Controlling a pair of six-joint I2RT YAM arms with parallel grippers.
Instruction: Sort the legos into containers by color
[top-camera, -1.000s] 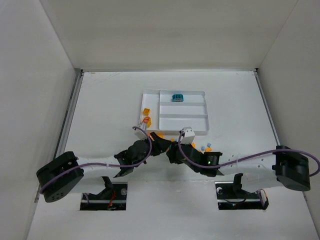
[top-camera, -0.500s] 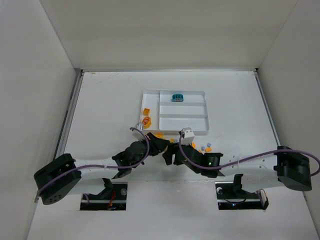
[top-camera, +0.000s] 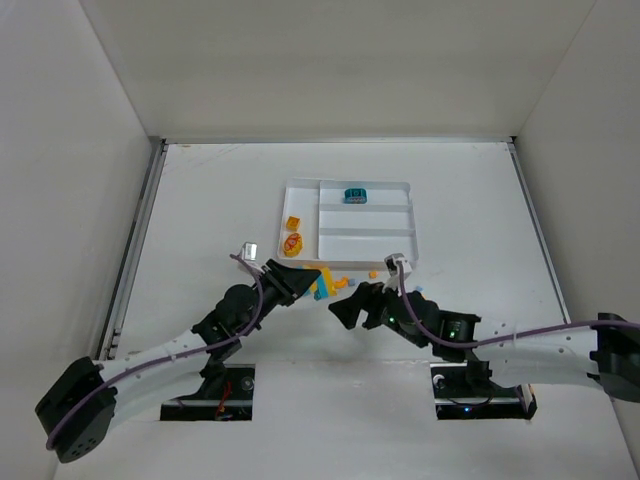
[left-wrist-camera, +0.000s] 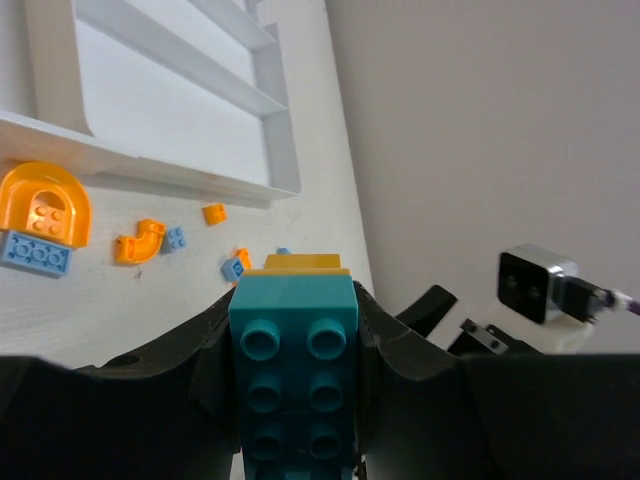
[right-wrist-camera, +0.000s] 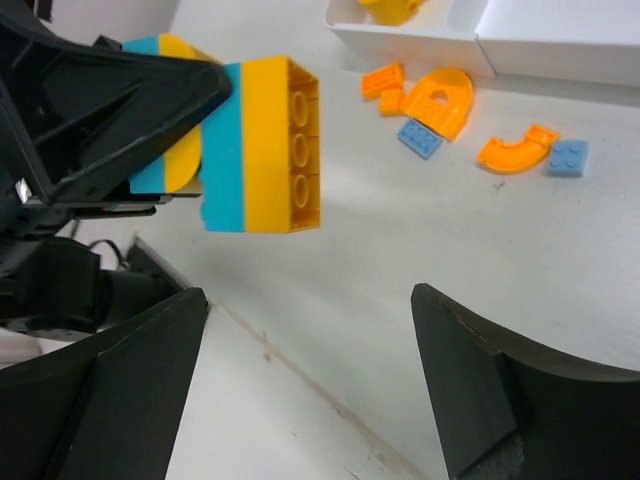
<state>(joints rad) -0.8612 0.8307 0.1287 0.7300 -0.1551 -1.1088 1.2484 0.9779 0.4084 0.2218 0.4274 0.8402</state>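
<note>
My left gripper (top-camera: 306, 281) is shut on a stack of legos, a teal brick (left-wrist-camera: 293, 370) with a yellow-orange brick (right-wrist-camera: 281, 145) pressed against it, held well above the table in front of the tray. My right gripper (top-camera: 343, 306) stands open a little to the right of the stack, with nothing between its fingers (right-wrist-camera: 505, 390). The white tray (top-camera: 370, 246) of containers holds a teal lego (top-camera: 354, 194) in its far long section and orange legos (top-camera: 293, 243) in the narrow left section. The other two long sections show nothing inside.
Loose legos lie on the table by the tray's near wall (left-wrist-camera: 150, 170): an orange arch (right-wrist-camera: 440, 100), a light blue plate (right-wrist-camera: 420, 138), an orange curved piece (right-wrist-camera: 515, 150), a small light blue brick (right-wrist-camera: 567, 157) and a small orange one (right-wrist-camera: 383, 80). White walls enclose the table.
The right gripper has opened and risen, off the stack. The left arm has pulled back to the left, keeping the teal and yellow-orange stack in its jaws.
</note>
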